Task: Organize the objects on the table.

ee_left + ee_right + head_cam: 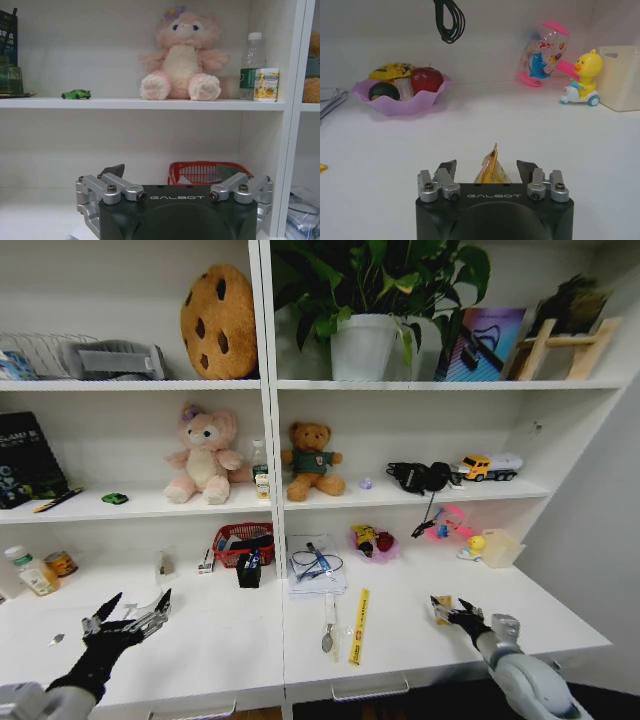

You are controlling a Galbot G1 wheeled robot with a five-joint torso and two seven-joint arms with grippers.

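The white table (210,635) runs under a wall of shelves. A tiny green toy car (115,498) is parked on the lower shelf, left of the pink plush bear; it is also the green toy car (76,94) in the left wrist view. A blue pen (318,558) lies on a stack of papers at mid-table. My left gripper (130,612) (171,172) hovers open over the table's left part, holding nothing. My right gripper (452,612) (487,165) is open low over the right part. A small yellow packet (490,170) stands between its fingers, which are apart from it.
A red basket (243,540) and black pen holder (249,570) stand at mid-table. A yellow ruler (359,625) and spoon (328,630) lie near the front edge. A purple bowl of fruit (400,90), duck toy (582,80) and beige box (620,75) stand farther back on the right.
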